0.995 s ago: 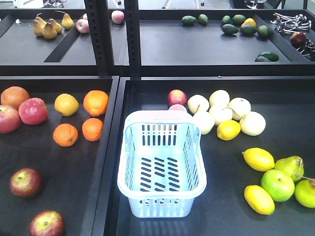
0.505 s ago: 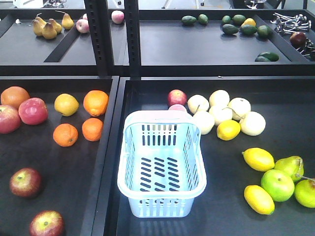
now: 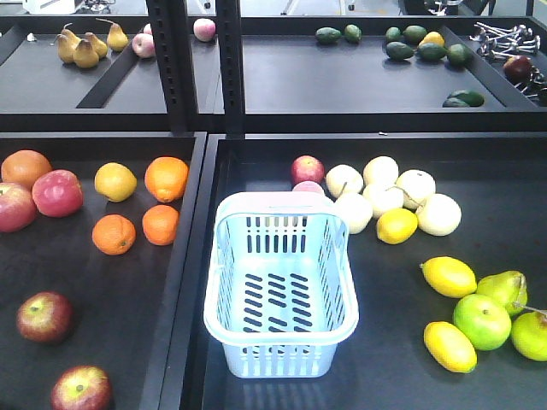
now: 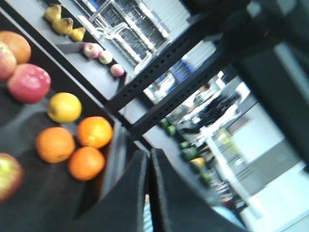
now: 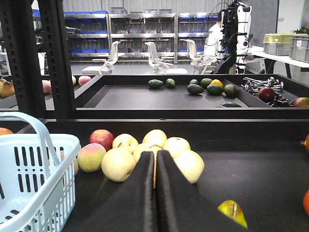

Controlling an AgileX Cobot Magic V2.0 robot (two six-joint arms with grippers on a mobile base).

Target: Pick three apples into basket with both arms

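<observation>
The pale blue basket [image 3: 278,357] stands empty at the left side of the right tray. Two dark red apples [image 3: 44,317] [image 3: 81,389] lie at the front left of the left tray. A third dark red apple [image 3: 308,169] sits just behind the basket. Neither arm shows in the front view. In the blurred left wrist view my left gripper [image 4: 147,154] is shut and empty, above the divider beside the oranges [image 4: 86,163]. My right gripper [image 5: 155,153] is shut and empty, low over the right tray, pointing at pale yellow fruit [image 5: 118,164], with the basket [image 5: 29,164] to its left and a red apple [image 5: 102,138] beyond.
Brighter pinkish-red apples [image 3: 57,192], oranges [image 3: 161,224] and a yellow fruit [image 3: 115,181] fill the left tray's back. Pale fruit [image 3: 402,192], lemons [image 3: 449,276] and green apples [image 3: 483,320] lie right of the basket. Black shelf posts [image 3: 231,68] rise behind, and a raised divider [image 3: 192,256] separates the trays.
</observation>
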